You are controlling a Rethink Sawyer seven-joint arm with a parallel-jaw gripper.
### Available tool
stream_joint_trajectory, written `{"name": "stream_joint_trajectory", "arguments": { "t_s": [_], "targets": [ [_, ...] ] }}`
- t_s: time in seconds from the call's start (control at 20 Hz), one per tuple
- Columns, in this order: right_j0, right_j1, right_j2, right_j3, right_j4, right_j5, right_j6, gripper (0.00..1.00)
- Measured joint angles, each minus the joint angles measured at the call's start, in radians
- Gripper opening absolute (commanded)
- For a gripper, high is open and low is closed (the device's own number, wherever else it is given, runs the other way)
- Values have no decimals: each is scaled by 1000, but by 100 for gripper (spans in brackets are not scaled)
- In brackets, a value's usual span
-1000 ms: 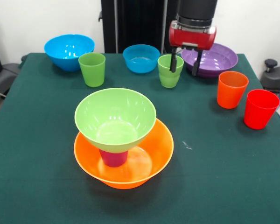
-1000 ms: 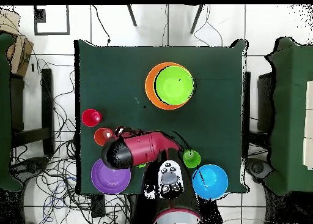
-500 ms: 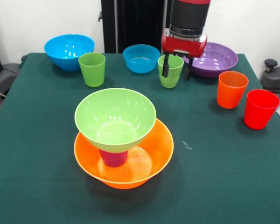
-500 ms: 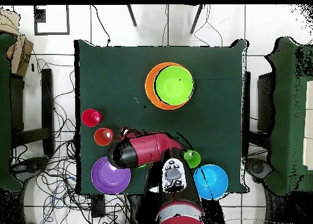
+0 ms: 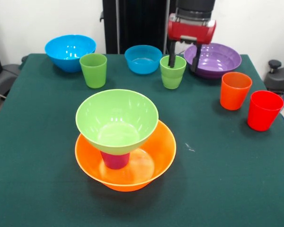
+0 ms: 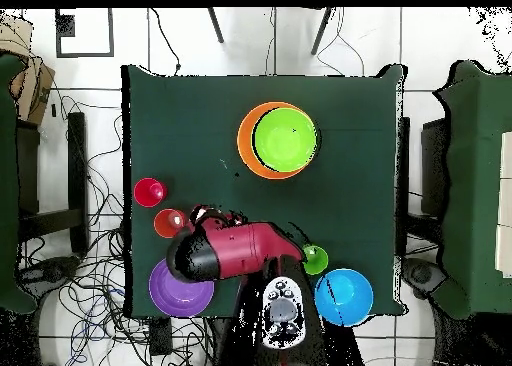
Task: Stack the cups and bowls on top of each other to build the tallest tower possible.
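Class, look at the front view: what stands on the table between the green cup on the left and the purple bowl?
The smaller blue bowl and a second green cup, with the tool hovering above and in front of that cup.

A dark green cloth covers the table (image 5: 236, 189), filling most of the front view. Behind it, along the top, stands a white wall (image 5: 33, 21) with a black upright panel (image 5: 135, 23) at centre. In the overhead view the floor (image 6: 440, 42) is pale tile, strewn with black cables (image 6: 90, 272) at lower left; a cardboard box (image 6: 30, 82) sits upper left.
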Motion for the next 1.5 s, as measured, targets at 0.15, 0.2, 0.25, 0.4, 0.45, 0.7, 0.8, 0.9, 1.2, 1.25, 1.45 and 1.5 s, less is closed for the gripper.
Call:
{"name": "stream_joint_trajectory", "arguments": {
  "t_s": [0.15, 0.2, 0.25, 0.4, 0.45, 0.7, 0.8, 0.9, 1.2, 1.25, 1.45, 1.5],
  "targets": [
    [30, -40, -11, 20, 23, 0, 0, 100],
    [37, -46, -13, 23, 27, 0, 0, 100],
    [46, -52, -16, 26, 33, 0, 0, 100],
    [83, -67, -25, 39, 52, -2, 1, 100],
    [88, -68, -26, 42, 54, -4, 1, 100],
    [129, -51, -45, 60, 72, -46, 2, 100],
    [137, -39, -53, 68, 76, -72, 2, 100],
    [139, -26, -58, 74, 77, -97, 2, 100],
    [161, 39, -84, 96, 77, -201, 2, 100],
    [167, 44, -87, 99, 77, -209, 2, 100],
    [223, 67, -106, 128, 77, -244, 2, 100],
    [231, 69, -108, 133, 78, -247, 2, 100]
  ]
}}
